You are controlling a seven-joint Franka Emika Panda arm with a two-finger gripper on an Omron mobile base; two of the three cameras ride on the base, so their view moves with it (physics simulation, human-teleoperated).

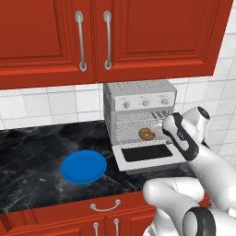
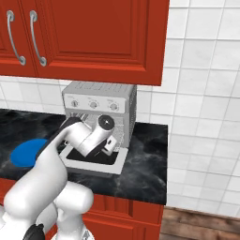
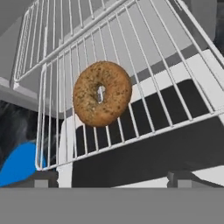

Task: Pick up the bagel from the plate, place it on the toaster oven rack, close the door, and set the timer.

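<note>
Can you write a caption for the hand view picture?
Bagel lying on the toaster oven rack, fingertips spread below.

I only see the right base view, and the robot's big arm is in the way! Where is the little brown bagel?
Observer: The golden-brown ring-shaped bagel lies on the silvery wire toaster oven rack, as the hand view shows.
Operator: Is the robot holding it?
Observer: No. The pincer is open, with its tips clear of the bagel.
Operator: Is there another one to grab?
Observer: None on the flat round bright blue plate. The left base view shows it bare.
</note>
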